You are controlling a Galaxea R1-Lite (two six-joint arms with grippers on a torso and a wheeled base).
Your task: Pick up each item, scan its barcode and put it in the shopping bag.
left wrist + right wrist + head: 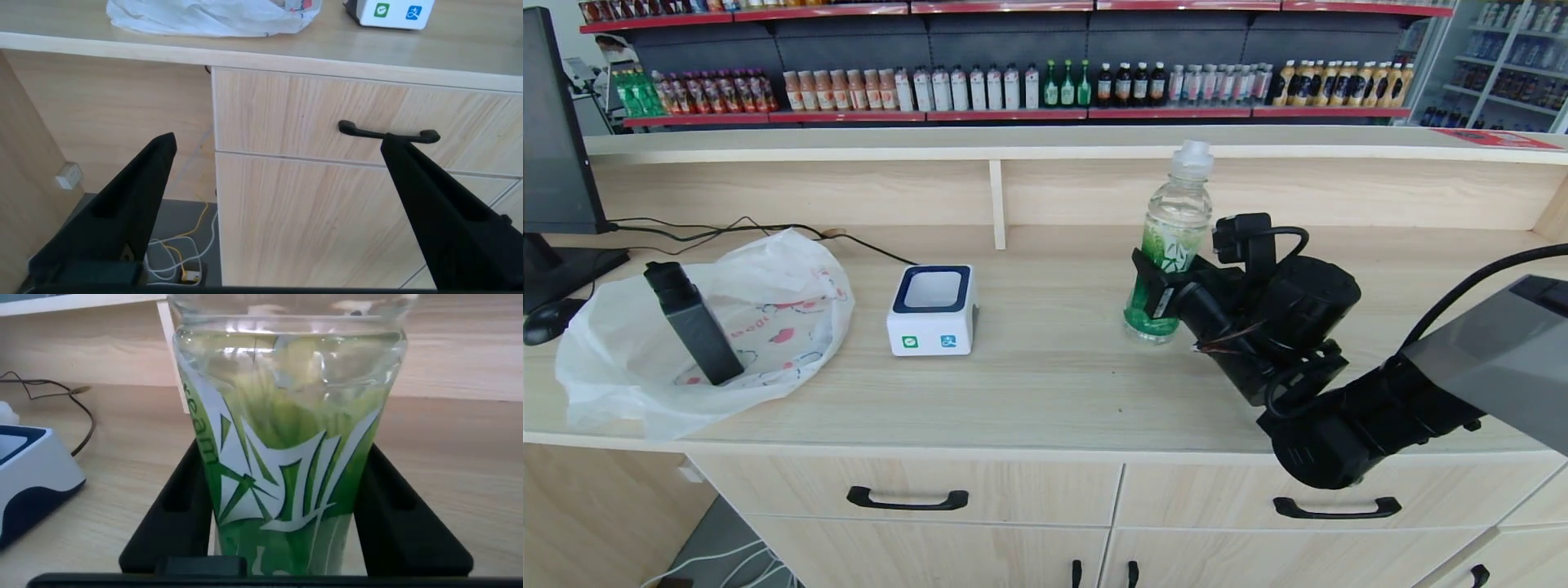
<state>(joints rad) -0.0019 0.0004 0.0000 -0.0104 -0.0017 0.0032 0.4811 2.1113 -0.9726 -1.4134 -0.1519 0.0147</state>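
Observation:
A clear water bottle (pixel 1172 245) with a green label and white cap stands upright on the wooden counter (pixel 1045 384), right of centre. My right gripper (pixel 1156 287) is shut on the bottle's lower half; in the right wrist view its black fingers (pixel 176 510) press both sides of the bottle (pixel 286 457). The white scanner (pixel 931 310) with a blue-rimmed window sits mid-counter. A white shopping bag (pixel 768 318) lies open at the left, with a dark grey item (pixel 694 322) standing in it. My left gripper (pixel 278 220) hangs open below the counter, facing the drawers.
A monitor (pixel 551 139) and a black mouse (pixel 547 320) stand at the far left, with cables (pixel 727 229) running behind the bag. A raised back ledge (pixel 1045 151) with a divider bounds the counter. A black drawer handle (pixel 388 132) faces the left gripper.

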